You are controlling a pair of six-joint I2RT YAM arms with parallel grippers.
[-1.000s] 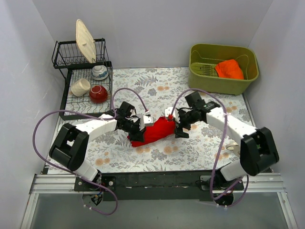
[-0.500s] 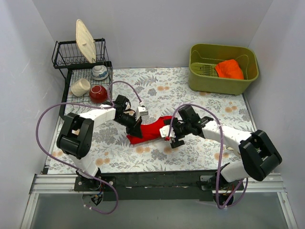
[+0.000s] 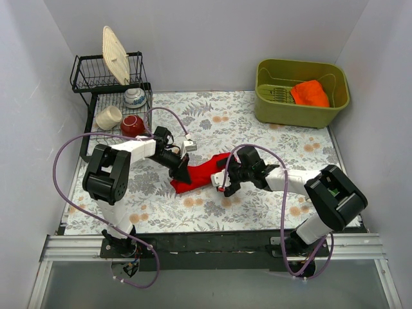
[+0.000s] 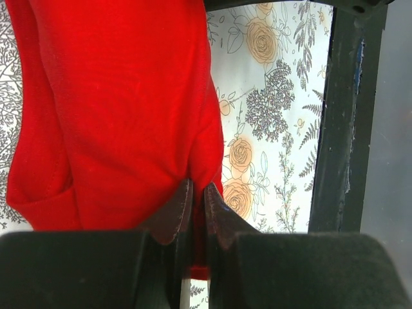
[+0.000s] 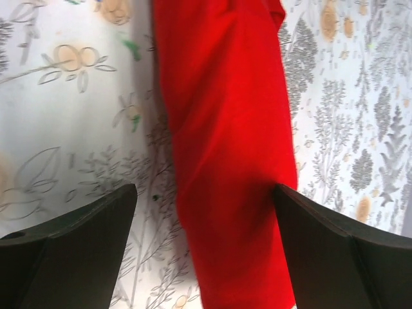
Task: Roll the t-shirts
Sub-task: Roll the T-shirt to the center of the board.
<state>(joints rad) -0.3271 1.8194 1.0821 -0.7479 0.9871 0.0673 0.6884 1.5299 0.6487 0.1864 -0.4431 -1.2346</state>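
Note:
The red t-shirt [image 3: 201,172] lies bunched into a narrow band on the flowered table [image 3: 257,132]. My left gripper [image 3: 182,172] is at its left end, shut on a fold of red cloth [image 4: 116,116], which is pinched between the fingertips of the left gripper [image 4: 196,191]. My right gripper [image 3: 224,181] is at the shirt's right end, open. In the right wrist view the right gripper [image 5: 205,190] straddles the red band [image 5: 225,129], and the right finger [image 5: 322,244] is at the cloth's edge. An orange cloth bundle [image 3: 310,93] sits in the green bin [image 3: 301,111].
A black dish rack [image 3: 89,138] stands at the back left. It holds a glossy red bowl [image 3: 132,126], a cream cup [image 3: 108,117], a patterned bowl [image 3: 134,97] and an upright plate [image 3: 116,56]. White walls enclose the table. A black frame rail [image 4: 341,129] runs along the near edge.
The right gripper slid left along the shirt and lower, still open. The left arm's elbow swung back toward the rack, its grip kept. The shirt shifted slightly left and looks narrower.

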